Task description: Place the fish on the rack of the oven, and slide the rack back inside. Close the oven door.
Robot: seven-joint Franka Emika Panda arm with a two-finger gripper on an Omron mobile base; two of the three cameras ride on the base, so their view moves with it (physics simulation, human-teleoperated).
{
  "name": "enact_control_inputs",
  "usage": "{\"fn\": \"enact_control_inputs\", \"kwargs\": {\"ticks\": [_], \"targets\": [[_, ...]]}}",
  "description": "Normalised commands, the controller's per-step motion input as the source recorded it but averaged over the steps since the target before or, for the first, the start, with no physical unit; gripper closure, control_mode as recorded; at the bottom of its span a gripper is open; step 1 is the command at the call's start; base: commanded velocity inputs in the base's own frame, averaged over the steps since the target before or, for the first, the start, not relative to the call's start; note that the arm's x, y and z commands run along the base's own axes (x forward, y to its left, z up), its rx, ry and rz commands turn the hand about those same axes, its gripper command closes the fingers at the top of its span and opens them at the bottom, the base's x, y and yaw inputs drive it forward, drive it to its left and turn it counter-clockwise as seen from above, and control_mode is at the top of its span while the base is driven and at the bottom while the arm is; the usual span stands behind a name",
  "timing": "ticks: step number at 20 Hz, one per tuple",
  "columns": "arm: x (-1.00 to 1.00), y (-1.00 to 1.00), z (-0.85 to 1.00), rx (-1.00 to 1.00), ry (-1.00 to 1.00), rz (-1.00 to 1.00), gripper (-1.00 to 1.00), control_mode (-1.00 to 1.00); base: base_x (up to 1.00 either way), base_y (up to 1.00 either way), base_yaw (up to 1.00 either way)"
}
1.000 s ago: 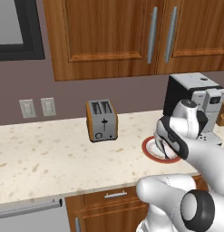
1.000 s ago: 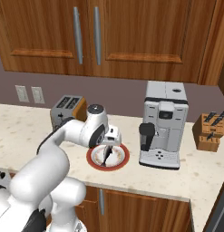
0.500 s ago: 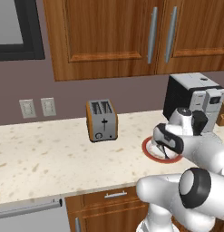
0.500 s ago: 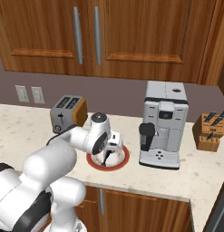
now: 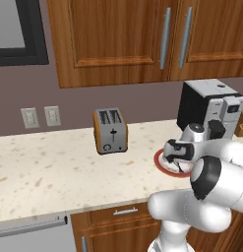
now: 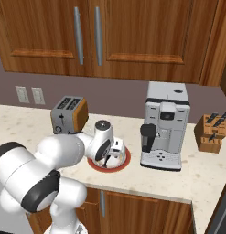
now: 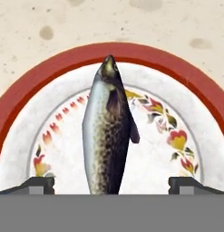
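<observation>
Room: a kitchen wall of brown wooden cabinets with long steel handles stands above a dull mauve backsplash, where two pale wall outlets sit side by side.
Counter: a speckled cream countertop runs the full width, with wooden drawers below it.
Coffee machine: a black and silver coffee machine stands at the back of the counter, just beside the plate.
Toaster: an orange-sided toaster sits on the counter, well apart from the coffee machine.
Knife block: the right base view adds a wooden knife block past the coffee machine; the left base view catches just its edge.
Dark frame: the left base view alone shows a black-framed panel at its upper left corner.
Plate: a red-rimmed white plate with a ring of small painted flowers lies flat on the counter, below my arm.
Fish: the fish lies on the plate, head pointing to the top of the hand view, its speckled dark and silver body running down between my fingertips.
My gripper: my gripper hangs just over the plate with its jaws spread wide, one tip on each side of the fish, holding nothing; from the base views, my white arm hides part of the fish.
</observation>
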Motion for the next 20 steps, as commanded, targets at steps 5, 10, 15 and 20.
{"fn": "enact_control_inputs", "kwargs": {"ticks": [5,10,15,20], "targets": [[0.25,0.00,-0.46,0.00,0.00,0.00,-1.00,-1.00,0.00,0.00,0.00],[0.12,0.00,-0.27,0.00,0.00,0.00,1.00,-1.00,0.00,0.00,0.00],[0.00,0.00,0.00,0.00,0.00,0.01,1.00,-1.00,0.00,0.00,0.00],[-0.07,0.02,0.12,0.00,-0.03,0.06,1.00,-1.00,0.00,0.00,0.00]]}}
